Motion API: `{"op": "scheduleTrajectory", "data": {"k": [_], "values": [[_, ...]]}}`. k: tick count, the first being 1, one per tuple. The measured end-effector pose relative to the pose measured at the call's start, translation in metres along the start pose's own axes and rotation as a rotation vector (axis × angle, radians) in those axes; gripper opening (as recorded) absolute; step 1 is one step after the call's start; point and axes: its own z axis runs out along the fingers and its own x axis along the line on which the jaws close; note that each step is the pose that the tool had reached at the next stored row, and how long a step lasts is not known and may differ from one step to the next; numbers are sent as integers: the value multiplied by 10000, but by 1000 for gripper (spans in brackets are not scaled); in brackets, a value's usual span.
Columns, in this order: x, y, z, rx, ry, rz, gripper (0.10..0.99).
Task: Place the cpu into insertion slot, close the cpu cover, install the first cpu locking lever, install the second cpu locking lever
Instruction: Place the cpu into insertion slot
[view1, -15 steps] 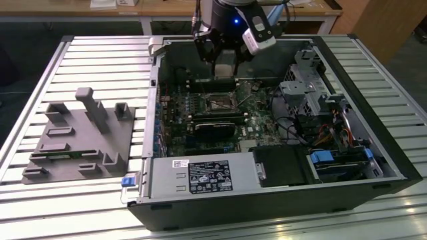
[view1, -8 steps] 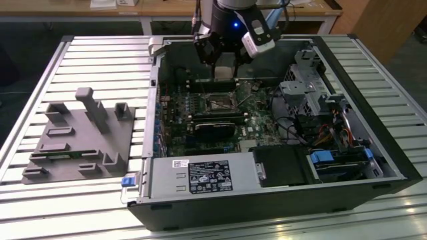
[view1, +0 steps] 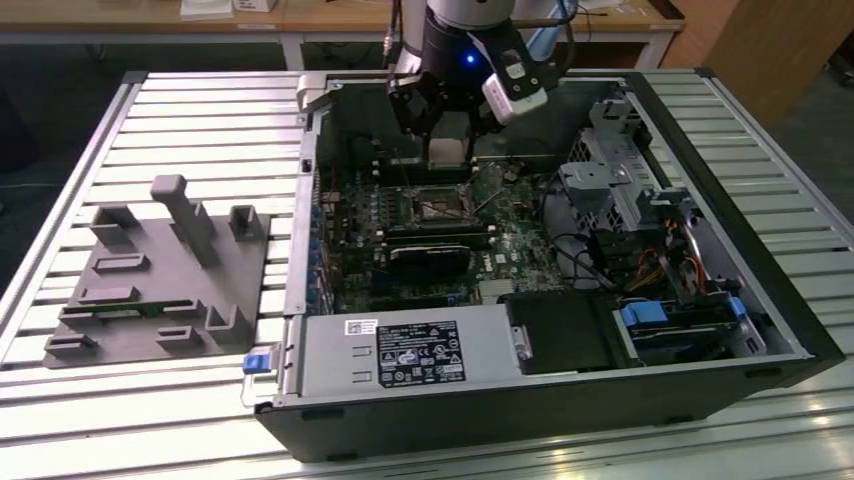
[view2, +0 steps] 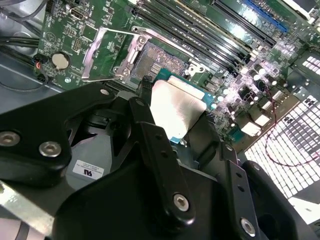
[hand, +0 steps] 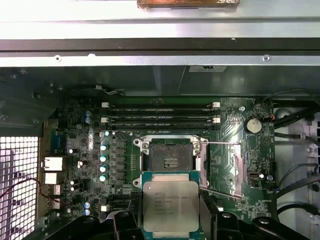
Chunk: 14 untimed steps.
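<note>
Lying on a slatted aluminium table (view1: 160, 110), an open PC case (view1: 787, 330) shows its insides to the room. Wooden benches (view1: 334, 15) stand behind it and dark floor runs round the table. On the exterior view's left, apart from the case, a grey moulded fixture (view1: 147, 290) w/ upright pegs sits on the slats.

Inside the case a green circuit board (hand: 230, 107) covers the floor. A labelled metal power-supply box (view1: 400, 355) fills the near edge. On the exterior view's right are a drive cage w/ blue tabs (view1: 667, 320) and loose cables (view1: 654, 265). A long black card (view1: 430, 262) lies btwn the supply box and the insertion slot (hand: 170, 161).

The gripper (view1: 450, 152) hangs over the far part of the board, close to the case's back wall. Its black fingers (view2: 150, 130) are clamped on the cpu (hand: 171, 207), one on each side, pale metal top facing the first wrist view. The chip is held clear of the board, just beside the slot and not seated. The slot's dark centre is bare. A thin wire lever (hand: 239, 170) is swung out next to it, near a coin cell (hand: 253, 125). Long memory slots (hand: 160, 114) run along the slot's other side.
</note>
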Motion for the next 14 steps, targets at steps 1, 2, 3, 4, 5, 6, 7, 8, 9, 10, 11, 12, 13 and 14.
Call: {"op": "scheduleTrajectory", "data": {"k": [1, 2, 3, 4, 5, 6, 7, 8, 9, 10, 11, 12, 13, 14], "values": [[0, -1, 11, 0, 0, 0, 541], [0, -2, 22, 0, 0, 0, 541], [-1, -3, 33, 0, 0, 0, 541], [-1, -4, 44, 0, 0, 0, 541], [-1, -5, 54, 0, 0, 0, 541], [-1, -6, 65, 0, 0, 0, 541], [-1, -7, 76, 0, 0, 0, 541], [-2, -8, 86, 0, 0, 0, 541], [-2, -9, 97, 1, 1, 0, 541], [-2, -10, 107, 1, 1, 1, 541], [-2, -11, 119, 0, 0, 0, 541], [-3, -12, 130, 1, 1, 0, 541], [-3, -13, 141, 1, 1, 0, 541], [-3, -13, 151, 0, 0, 0, 541]]}}
